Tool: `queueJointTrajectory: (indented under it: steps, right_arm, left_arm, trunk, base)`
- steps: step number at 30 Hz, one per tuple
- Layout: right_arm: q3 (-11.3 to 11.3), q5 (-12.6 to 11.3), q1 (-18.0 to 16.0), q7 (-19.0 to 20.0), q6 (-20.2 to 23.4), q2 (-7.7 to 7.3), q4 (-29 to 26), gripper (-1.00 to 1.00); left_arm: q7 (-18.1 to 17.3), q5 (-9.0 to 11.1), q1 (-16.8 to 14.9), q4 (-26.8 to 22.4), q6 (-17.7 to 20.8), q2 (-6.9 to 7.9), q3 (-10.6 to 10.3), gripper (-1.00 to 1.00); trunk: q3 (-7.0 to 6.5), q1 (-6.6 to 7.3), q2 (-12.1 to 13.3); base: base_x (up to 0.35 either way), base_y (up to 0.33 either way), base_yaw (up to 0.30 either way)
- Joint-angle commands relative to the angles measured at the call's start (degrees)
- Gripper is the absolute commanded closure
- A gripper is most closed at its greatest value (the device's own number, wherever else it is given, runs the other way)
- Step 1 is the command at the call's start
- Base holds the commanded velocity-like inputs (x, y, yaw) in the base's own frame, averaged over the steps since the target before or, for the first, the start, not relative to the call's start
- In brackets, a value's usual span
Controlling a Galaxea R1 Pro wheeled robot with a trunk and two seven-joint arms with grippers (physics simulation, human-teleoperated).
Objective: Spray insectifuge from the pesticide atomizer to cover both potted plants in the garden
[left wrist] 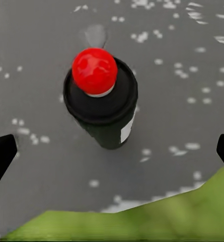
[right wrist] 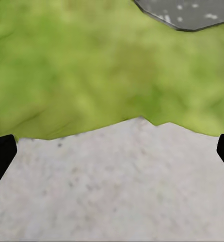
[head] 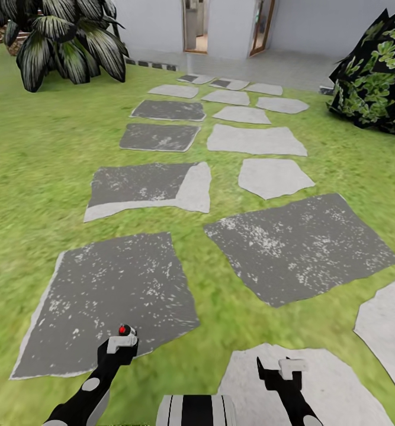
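Your left gripper is hovering, fingers spread wide, over the pesticide atomizer — standing upright on a dark stepping stone — while your right gripper, fingers also apart, is hanging over a pale stone.

The left arm is a glossy black tube with a pale grey oval patch on its side, ending in a white, blocky wrist housing and the left gripper, whose dark finger tips show as plain black wedges at the edges of the left wrist view. The right arm is likewise black, carrying a small white rectangular block near the right gripper with slim black fingers, seen as black wedges in its wrist view. Between the arms sits the trunk top, a rounded white casing crossed by a broad black stripe.
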State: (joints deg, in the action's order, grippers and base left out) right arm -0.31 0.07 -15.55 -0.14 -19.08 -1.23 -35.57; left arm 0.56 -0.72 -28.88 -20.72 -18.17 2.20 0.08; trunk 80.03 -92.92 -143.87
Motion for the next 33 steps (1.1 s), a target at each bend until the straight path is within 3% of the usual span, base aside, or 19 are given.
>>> queueJointTrajectory:
  steps: [1,5,16,33]
  right_arm:
    - [0.0,0.0,0.0,0.0,-0.2,0.00,0.0,-1.00]
    - [0.0,0.0,0.0,0.0,-0.2,0.00,0.0,-1.00]
    - [0.0,0.0,0.0,0.0,-0.2,0.00,0.1,-1.00]
    - [0.0,0.0,0.0,0.0,-0.2,0.00,0.0,-1.00]
  left_arm:
    - [0.1,-0.1,0.0,0.1,-0.2,0.00,0.0,-1.00]
    - [0.1,-0.1,0.0,0.1,-0.2,0.00,0.0,-1.00]
    - [0.1,0.0,0.0,0.1,-0.3,0.08,0.1,-1.00]
    - [0.1,-0.1,0.0,0.1,-0.9,0.00,0.0,-1.00]
  trunk:
    - [0.05,0.01,0.0]
    - [0.11,0.01,0.0]
    - [2.83,-0.27,-0.2]
    - [3.48,-0.27,-0.2]
  base:
    - [0.000,0.000,0.215]
    - [0.000,0.000,0.128]
    - [0.000,0.000,0.010]
    - [0.058,0.000,0.000]
